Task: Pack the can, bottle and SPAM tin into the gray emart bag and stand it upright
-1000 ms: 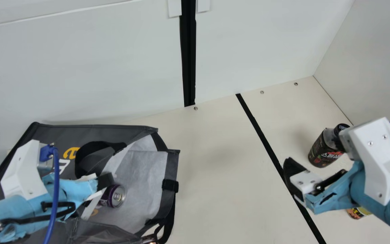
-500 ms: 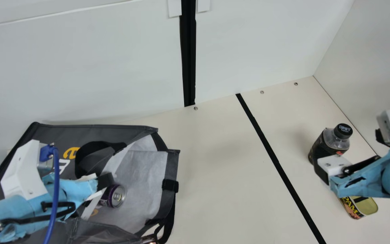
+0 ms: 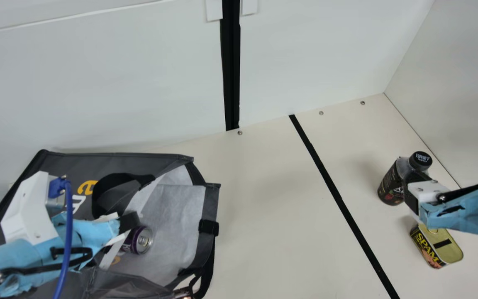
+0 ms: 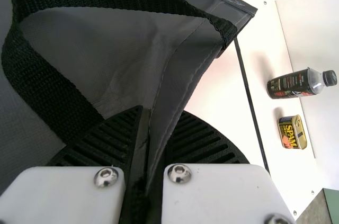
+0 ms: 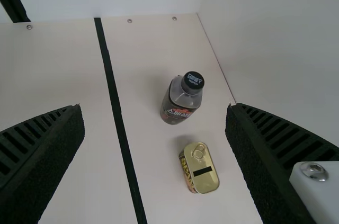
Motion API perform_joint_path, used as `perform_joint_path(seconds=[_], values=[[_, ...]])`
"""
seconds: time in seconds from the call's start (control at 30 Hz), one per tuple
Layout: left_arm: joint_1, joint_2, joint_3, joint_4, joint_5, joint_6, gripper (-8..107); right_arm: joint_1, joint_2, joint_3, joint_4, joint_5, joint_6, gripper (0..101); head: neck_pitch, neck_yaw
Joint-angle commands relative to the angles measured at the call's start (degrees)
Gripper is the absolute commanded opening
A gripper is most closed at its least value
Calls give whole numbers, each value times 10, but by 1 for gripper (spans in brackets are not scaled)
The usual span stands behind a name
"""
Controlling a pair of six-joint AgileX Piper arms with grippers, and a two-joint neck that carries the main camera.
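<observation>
Black-capped bottle (image 3: pixel 391 185) stands upright, its long axis vertical.

Lit brightly and rather evenly in the main view, casting soft, faint shadows from bottle (image 3: pixel 389 189) and tin (image 3: pixel 446 248) toward the back wall (image 3: pixel 98 91). Bleached almost to white over the table (image 3: pixel 272 207) in the left wrist view, glinting on the screws (image 4: pixel 106 177). Dimmer and flatter in the right wrist view, with similarly soft-edged shadows.
</observation>
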Motion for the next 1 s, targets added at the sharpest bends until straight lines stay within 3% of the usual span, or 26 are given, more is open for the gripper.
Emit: perform_joint_path(seconds=[0.0, 0.27, 0.97], values=[[0, 0, 0, 0, 0, 0, -8, 6, 1, 1, -19, -1, 17, 95, -13, 0], [0, 0, 0, 0, 0, 0, -8, 11, 1, 0, -47, -1, 47, 95, -13, 0], [0, 0, 0, 0, 0, 0, -8, -13, -2, 12, -45, -1, 66, 95, -13, 0]])
